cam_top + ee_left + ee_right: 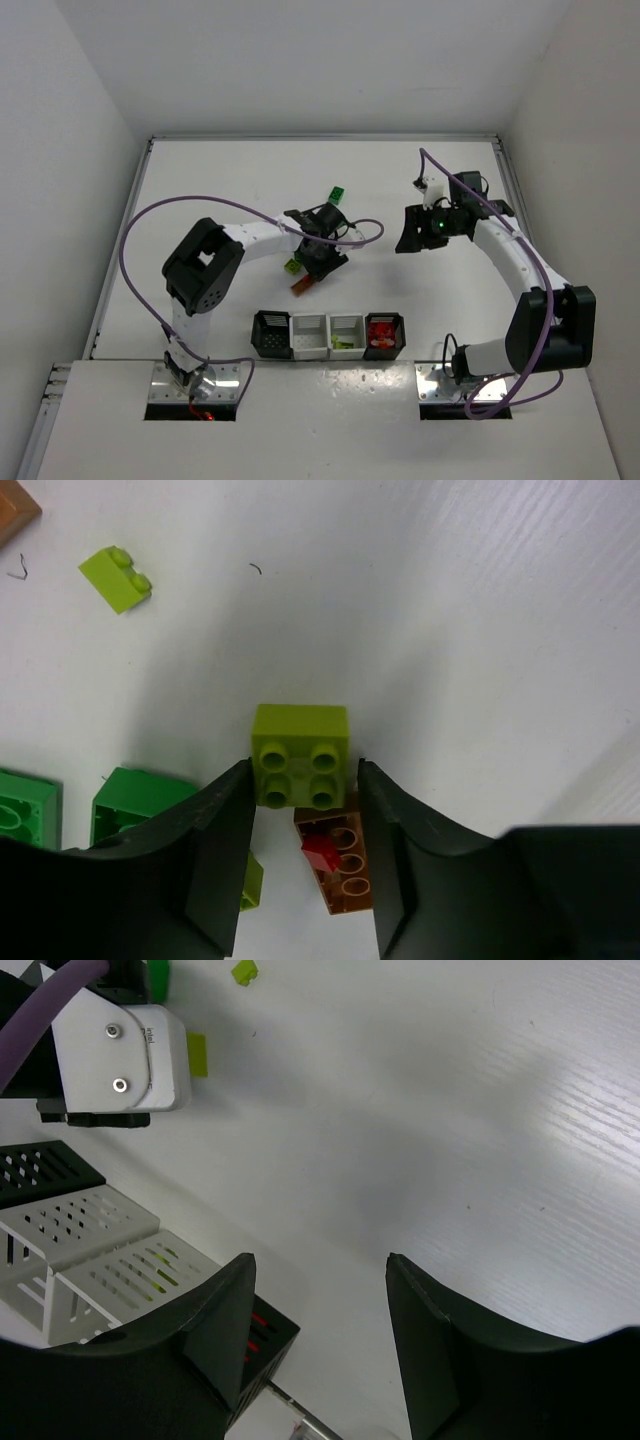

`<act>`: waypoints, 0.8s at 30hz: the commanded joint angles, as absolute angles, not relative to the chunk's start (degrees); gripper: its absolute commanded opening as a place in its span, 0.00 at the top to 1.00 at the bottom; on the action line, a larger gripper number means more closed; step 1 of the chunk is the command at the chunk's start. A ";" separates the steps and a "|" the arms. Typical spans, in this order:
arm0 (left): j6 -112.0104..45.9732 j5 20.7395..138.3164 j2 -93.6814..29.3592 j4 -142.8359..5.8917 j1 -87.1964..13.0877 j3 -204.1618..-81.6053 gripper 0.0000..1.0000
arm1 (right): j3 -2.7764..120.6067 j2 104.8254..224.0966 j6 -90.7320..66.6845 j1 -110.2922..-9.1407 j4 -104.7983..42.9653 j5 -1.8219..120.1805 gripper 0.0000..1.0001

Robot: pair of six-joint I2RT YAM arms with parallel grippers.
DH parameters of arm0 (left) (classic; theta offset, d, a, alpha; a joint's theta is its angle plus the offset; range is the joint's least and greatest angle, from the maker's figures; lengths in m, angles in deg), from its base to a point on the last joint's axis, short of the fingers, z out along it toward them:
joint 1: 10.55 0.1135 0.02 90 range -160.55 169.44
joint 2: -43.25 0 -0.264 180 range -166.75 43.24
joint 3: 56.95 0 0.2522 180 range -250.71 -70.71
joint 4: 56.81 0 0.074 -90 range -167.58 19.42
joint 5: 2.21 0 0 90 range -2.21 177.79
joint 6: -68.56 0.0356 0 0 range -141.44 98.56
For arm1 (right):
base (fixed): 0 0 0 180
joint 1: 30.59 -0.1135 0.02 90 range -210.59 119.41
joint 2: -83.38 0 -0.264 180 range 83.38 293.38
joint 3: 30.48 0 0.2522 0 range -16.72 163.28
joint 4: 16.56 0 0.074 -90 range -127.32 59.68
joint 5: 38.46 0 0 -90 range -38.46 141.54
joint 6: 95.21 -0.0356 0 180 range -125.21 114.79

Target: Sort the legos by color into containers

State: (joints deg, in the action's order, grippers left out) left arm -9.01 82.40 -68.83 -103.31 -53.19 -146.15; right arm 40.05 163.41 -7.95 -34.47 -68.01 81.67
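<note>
In the left wrist view, my left gripper (305,780) has its fingers closing in on both sides of a yellow-green four-stud lego (300,755). Under it lies an orange-brown lego (340,875), studs down, with a tiny red piece (321,850) on it. Two green legos (130,800) sit to the left and a small yellow-green one (118,577) lies further out. The top view shows the left gripper (318,262) mid-table, above the row of containers (309,336). My right gripper (408,238) hangs open at the right with nothing between its fingers (225,1310).
The row runs black bin (271,335), two white bins, black bin (385,335) with red pieces; the right white bin (347,335) holds yellow-green ones. A green lego (336,194) lies further back. Walls enclose the table on three sides.
</note>
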 commanded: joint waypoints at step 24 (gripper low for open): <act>-15.02 68.56 -43.96 -98.96 -53.79 -143.58 0.77 | 38.83 161.78 -7.14 -34.28 -66.44 83.35 0.44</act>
State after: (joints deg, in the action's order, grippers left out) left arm -13.17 75.04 -48.52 -99.39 -52.92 -143.62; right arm 38.74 162.97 -7.80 -34.47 -67.84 81.91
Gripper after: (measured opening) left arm 0.410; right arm 0.556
